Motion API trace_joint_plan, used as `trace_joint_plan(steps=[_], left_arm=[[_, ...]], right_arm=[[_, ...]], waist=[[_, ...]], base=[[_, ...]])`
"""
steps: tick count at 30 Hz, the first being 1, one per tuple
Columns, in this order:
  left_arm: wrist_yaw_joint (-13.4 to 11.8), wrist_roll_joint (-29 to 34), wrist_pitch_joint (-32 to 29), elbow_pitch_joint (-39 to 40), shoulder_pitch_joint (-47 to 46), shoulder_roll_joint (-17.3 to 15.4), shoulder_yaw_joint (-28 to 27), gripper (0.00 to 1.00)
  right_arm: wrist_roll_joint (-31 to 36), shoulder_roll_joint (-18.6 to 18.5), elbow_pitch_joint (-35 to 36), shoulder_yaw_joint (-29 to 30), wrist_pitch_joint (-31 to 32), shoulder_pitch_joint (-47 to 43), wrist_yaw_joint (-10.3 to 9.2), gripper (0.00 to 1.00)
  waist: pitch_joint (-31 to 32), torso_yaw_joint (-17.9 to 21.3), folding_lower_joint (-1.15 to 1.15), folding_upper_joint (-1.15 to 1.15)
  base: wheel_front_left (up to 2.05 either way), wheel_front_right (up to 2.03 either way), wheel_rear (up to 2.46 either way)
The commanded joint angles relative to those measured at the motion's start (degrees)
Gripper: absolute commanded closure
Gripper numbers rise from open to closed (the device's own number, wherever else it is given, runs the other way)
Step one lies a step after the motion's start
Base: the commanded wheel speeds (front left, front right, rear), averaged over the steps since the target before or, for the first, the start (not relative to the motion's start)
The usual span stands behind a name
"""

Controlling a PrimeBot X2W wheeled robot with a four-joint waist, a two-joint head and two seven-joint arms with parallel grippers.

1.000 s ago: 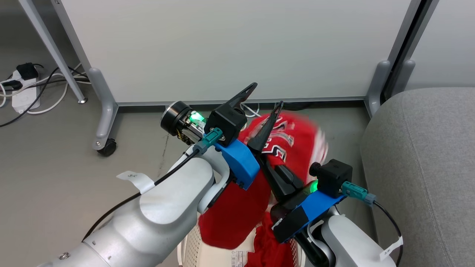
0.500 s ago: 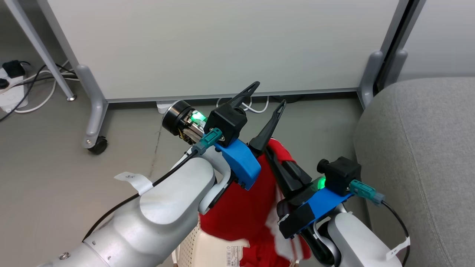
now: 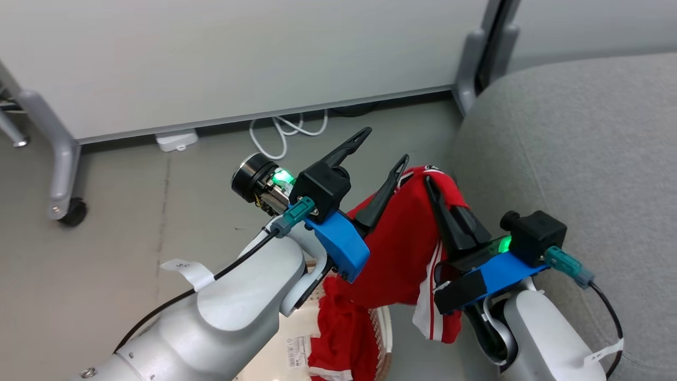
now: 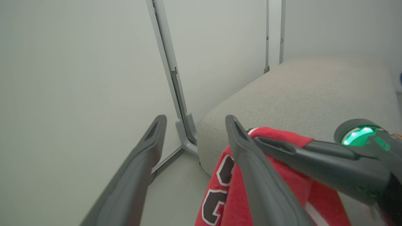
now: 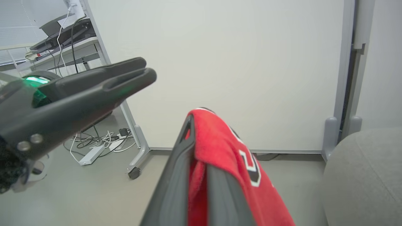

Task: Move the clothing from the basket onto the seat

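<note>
- Right pincer (image 3: 429, 183): the two dark fingers are closed on a fold of the red jersey (image 3: 402, 238). In the right wrist view the cloth is clamped between them and drapes over the finger on the seat side.
- Jersey: it hangs from the right pincer, raised above the basket (image 3: 385, 338) and close to the rounded edge of the seat (image 3: 571, 148). Whether the cloth touches the seat cannot be told. White-striped trim shows at its lower edge in the head view. Black-and-white lettering shows in both wrist views.
- Left pincer (image 3: 385, 144): the fingers are spread wide and nothing lies between them. The finger nearer the right arm runs just beside the hanging jersey. In the left wrist view it crosses in front of the right pincer's fingers.
- Basket: a cream-white, perforated wall and a bare inner surface with a printed label show at the bottom edge of the head view, partly hidden by the left forearm.
- Second red garment (image 3: 344, 328): it lies crumpled inside the basket, below the hanging jersey.
- Seat: the grey fabric cushion fills the right side of the head view, and its visible surface is bare.
- Surroundings: a grey floor (image 3: 132, 238), a white partition panel (image 3: 211, 63) on a caster (image 3: 73, 211), and a white cable (image 3: 285, 129) looped at the panel's foot.
</note>
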State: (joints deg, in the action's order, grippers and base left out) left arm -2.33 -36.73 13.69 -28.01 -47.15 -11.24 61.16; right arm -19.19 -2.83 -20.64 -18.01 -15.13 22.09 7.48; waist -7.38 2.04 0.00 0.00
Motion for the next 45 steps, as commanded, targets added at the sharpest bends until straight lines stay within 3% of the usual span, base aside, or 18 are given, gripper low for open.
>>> trace_joint_plan(steps=[1,14,21,34,45], left_arm=[[-0.1,0.4,0.1,0.1,0.1,-0.2,0.0,0.0],[0.2,1.2,0.5,0.2,-0.1,0.0,1.5,0.0],[0.9,1.3,0.1,-0.4,-0.3,0.2,2.4,0.0],[1.0,1.5,0.5,-0.6,-1.0,0.1,3.1,0.0],[0.1,3.1,-0.2,1.5,-5.1,-1.4,2.5,0.0]], right_arm=[[0.6,-0.1,0.8,0.6,0.0,-0.4,0.04,1.0],[3.2,-0.1,6.2,6.3,0.0,-3.3,0.03,1.0],[3.5,-0.1,8.7,9.1,0.0,-5.5,0.03,1.0],[2.1,-0.1,10.9,13.3,0.0,-6.7,0.03,1.0],[5.3,-0.1,14.9,20.2,0.0,7.7,0.03,1.0]], waist=[[-1.3,2.4,0.0,0.0],[-4.3,13.6,0.0,0.0],[-5.4,17.4,0.0,0.0],[-6.5,17.4,0.0,0.0],[-13.8,15.4,0.0,0.0]], base=[[0.0,0.0,0.0],[0.0,0.0,0.0],[0.0,0.0,0.0],[0.0,0.0,0.0],[0.0,0.0,0.0]])
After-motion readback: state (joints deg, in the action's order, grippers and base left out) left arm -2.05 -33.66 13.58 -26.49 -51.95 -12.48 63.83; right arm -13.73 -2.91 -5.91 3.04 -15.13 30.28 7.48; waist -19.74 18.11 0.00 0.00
